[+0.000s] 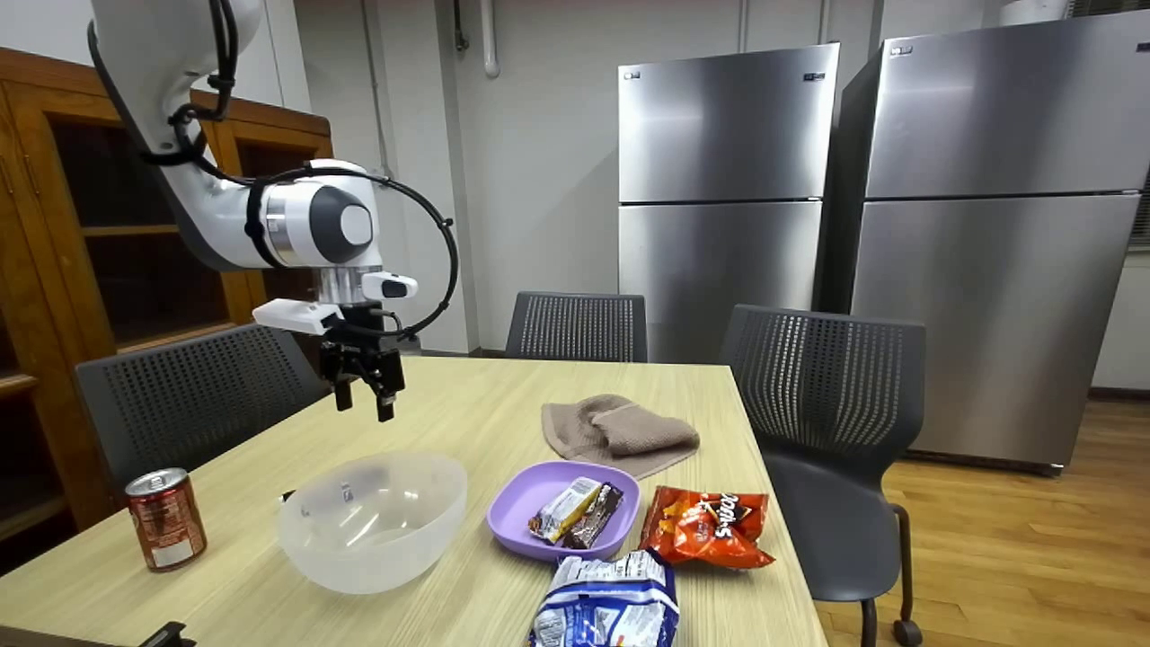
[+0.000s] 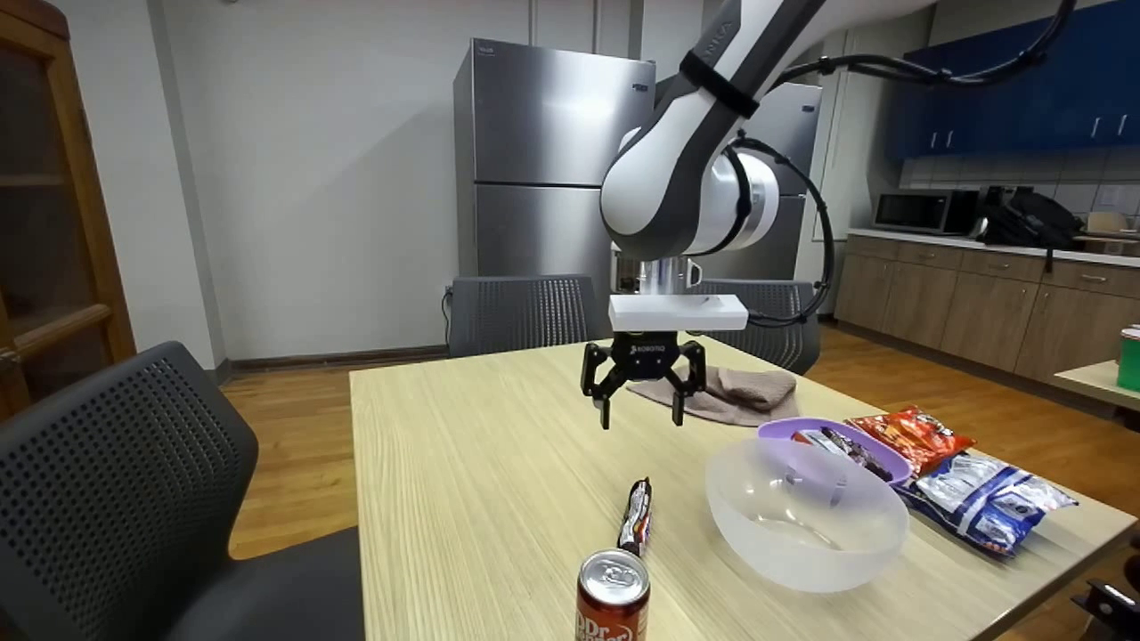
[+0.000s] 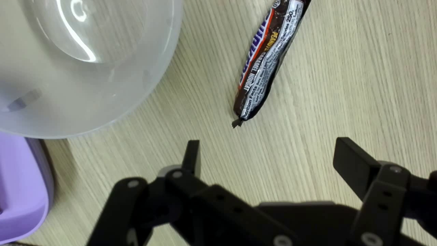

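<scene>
My gripper [image 3: 268, 150] hangs above the wooden table, its jaws wide apart with only bare tabletop seen between them. In both exterior views the gripper [image 1: 365, 409] [image 2: 642, 420] points straight down and touches nothing. A Snickers bar in a dark wrapper [image 3: 263, 65] [image 2: 636, 516] lies on the table, just beyond the fingers in the wrist view. Beside the bar stands a frosted translucent bowl [image 3: 112, 112] [image 1: 359, 566] [image 2: 810, 570], with nothing seen inside. In an exterior view the bowl hides nearly all of that bar.
A red soda can [image 1: 166, 521] [image 2: 613, 614] stands near the bar. The purple plate [image 1: 503, 530] holds candy bars [image 1: 564, 508]. Around it lie a red Doritos bag [image 1: 710, 526], a blue snack bag [image 1: 611, 602] and a brown towel [image 1: 629, 431]. Chairs [image 1: 827, 386] surround the table.
</scene>
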Robot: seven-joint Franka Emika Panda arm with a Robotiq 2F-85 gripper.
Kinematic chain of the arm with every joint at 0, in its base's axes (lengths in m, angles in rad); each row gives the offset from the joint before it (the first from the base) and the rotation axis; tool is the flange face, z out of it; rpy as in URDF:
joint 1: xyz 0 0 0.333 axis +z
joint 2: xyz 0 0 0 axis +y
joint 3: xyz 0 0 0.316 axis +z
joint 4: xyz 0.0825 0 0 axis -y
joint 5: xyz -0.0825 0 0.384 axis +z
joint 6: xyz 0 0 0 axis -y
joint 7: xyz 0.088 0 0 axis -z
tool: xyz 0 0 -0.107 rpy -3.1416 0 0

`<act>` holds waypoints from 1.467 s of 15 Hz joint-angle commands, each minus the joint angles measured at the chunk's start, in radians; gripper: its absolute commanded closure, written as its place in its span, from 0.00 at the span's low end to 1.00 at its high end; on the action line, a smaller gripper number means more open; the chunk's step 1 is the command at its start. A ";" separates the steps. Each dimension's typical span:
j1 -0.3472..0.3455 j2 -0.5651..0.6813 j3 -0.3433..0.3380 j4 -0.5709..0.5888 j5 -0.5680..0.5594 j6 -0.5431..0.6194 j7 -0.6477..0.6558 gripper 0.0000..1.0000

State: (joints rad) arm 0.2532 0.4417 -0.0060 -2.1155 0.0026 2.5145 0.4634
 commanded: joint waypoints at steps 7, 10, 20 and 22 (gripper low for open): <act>0.060 0.107 0.015 0.090 0.003 0.020 0.039 0.00; 0.063 0.139 0.021 0.100 0.027 0.036 0.043 0.00; 0.084 0.168 0.013 0.076 0.049 0.046 0.067 0.00; 0.082 0.169 0.013 0.071 0.054 0.047 0.076 0.00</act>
State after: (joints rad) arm 0.3225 0.6122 0.0148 -2.0357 0.0475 2.5547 0.5024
